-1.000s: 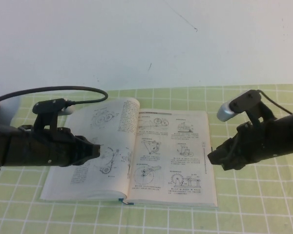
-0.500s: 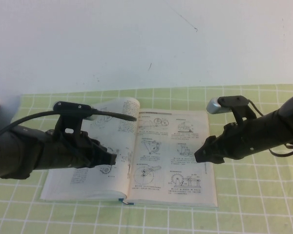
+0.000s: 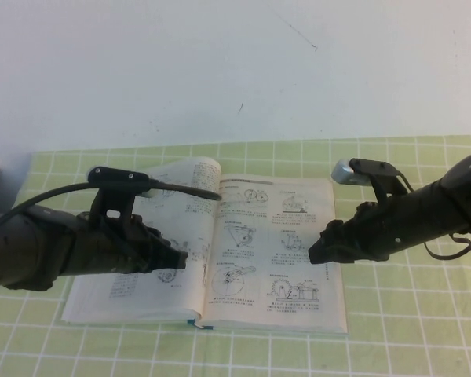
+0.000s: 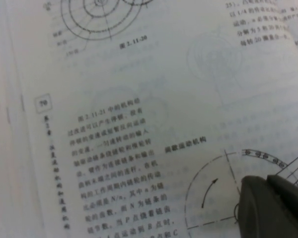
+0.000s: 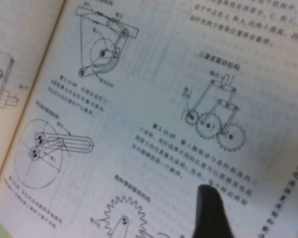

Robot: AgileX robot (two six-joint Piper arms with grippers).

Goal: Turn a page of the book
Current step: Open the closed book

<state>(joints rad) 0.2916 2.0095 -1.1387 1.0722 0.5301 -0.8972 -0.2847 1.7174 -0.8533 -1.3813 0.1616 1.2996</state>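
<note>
The book [image 3: 208, 251] lies open and flat on the green-checked cloth [image 3: 408, 314] of the tabletop, and no leaf is lifted yet, so the turn itself looks still to be done. The page [image 3: 279, 247] on the book's right half rests level against the stack beneath it.

The right tool [image 3: 315, 253] hovers over that page's outer part, close above the paper; its jaws stand wide apart and hold nothing. The left tool [image 3: 180, 259] sits over the book's left half beside the spine; it is closed.

The paper is thin, matte and white, printed with black gear and wheel line drawings. The left leaves bulge in a soft curve near the spine, and a dark teal cover edge shows at the book's near side.
</note>
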